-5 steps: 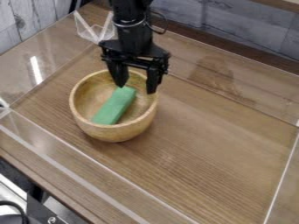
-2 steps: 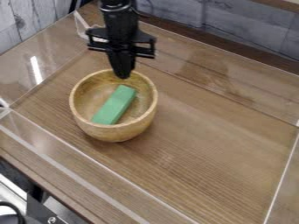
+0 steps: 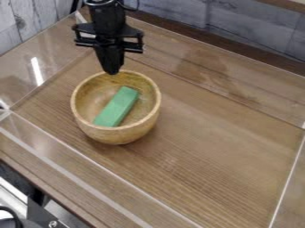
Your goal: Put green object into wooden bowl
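Now green object in wooden bowl, closed gripper above, apart

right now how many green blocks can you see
1. The green block lies inside the wooden bowl, leaning on its far wall. The bowl's near wall could hide something small.

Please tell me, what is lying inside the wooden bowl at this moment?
Inside the wooden bowl lies the green object, tilted along the hollow. The bowl's floor beneath the block is covered, so nothing can be said of it. The shut claw is above the far rim, holding nothing.
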Tool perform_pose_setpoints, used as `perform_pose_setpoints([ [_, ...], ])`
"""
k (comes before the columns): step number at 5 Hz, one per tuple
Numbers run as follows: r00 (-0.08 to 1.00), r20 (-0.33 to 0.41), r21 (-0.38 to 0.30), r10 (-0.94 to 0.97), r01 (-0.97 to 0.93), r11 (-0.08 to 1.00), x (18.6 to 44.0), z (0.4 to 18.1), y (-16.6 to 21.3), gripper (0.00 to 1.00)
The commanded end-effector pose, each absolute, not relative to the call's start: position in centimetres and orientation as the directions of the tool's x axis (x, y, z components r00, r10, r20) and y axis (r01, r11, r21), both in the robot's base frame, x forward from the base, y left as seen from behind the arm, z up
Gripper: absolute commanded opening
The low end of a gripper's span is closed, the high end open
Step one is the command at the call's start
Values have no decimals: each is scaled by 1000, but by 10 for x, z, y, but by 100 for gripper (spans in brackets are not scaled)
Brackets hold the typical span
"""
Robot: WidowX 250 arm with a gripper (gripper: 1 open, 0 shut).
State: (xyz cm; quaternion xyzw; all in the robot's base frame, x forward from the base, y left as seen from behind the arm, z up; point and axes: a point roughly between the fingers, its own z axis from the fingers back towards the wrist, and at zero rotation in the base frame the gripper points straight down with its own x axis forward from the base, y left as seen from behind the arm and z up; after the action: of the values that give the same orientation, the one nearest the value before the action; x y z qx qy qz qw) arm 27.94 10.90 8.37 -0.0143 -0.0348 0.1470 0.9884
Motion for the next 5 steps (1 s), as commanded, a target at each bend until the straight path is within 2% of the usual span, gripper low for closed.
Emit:
perform_pose_setpoints([
  [1, 943, 111, -20, 313, -313, 950, 287, 93, 122, 0],
  [2, 940, 99, -14, 327, -328, 945, 288, 90, 125, 0],
  [3, 931, 85, -9, 355, -356, 935, 287, 85, 127, 100],
  [4, 921, 71, -10, 382, -383, 924, 286, 83, 128, 100],
  [5, 928, 79, -26, 363, -362, 932, 282, 93, 120, 100],
])
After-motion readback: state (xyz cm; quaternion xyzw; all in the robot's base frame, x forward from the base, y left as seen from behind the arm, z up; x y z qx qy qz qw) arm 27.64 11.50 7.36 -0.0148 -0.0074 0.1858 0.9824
